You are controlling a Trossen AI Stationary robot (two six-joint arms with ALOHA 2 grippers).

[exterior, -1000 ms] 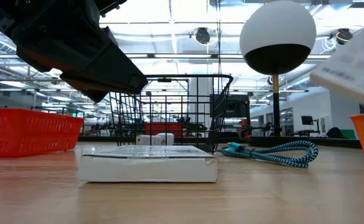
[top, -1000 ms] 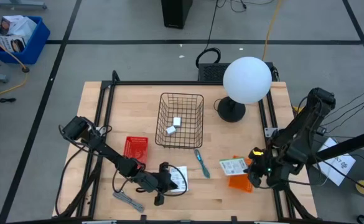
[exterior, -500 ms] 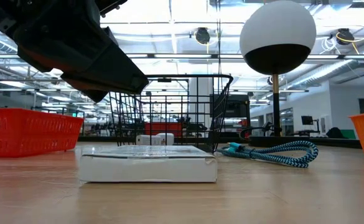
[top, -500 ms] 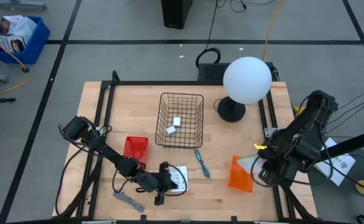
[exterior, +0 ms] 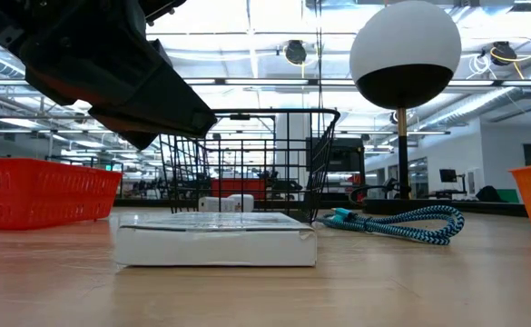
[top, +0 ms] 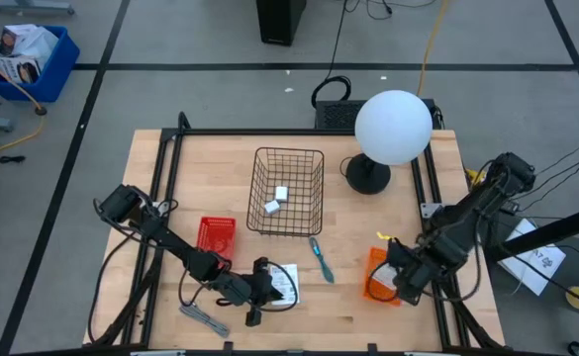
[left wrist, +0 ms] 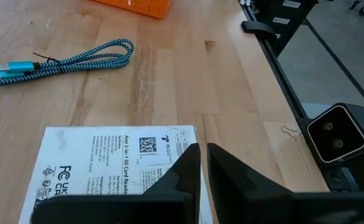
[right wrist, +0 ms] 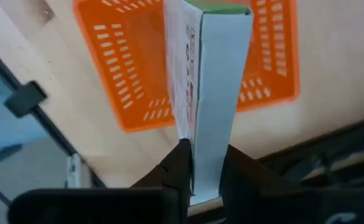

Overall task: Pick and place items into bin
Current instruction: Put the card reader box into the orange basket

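My right gripper (top: 396,280) points down over the orange bin (right wrist: 132,74) at the table's right, shut on a white printed packet (right wrist: 210,74). My left gripper (left wrist: 201,152) hovers near the front edge just above a second white packet (left wrist: 116,163) that lies flat on the table, its fingers shut with only a slit between them. A black wire basket (top: 287,191) at mid-table has two little white blocks (top: 276,201) on its floor. A teal braided cable (left wrist: 57,59) lies on the wood beside it. A grey cable (top: 202,316) rests at the front left. My right gripper pinches the packet's near end (right wrist: 206,155) between its two fingers, one on each broad face. The fingers come from above, pointing down. The packet hangs on end below them, lifted clear, with its green far end over the orange bin.
A red basket (top: 216,235) sits left of the wire basket. A white globe lamp (top: 393,127) stands at the far right on a dark base. The black table frame (left wrist: 281,56) runs along the edges. A blue bin (top: 27,59) stands on the floor beyond the table.
My right gripper has tipped from a slant to pointing down, staying over the orange bin. The packet it holds has swung from being held roughly flat beside the bin to hanging on end above it, and has left the low view.
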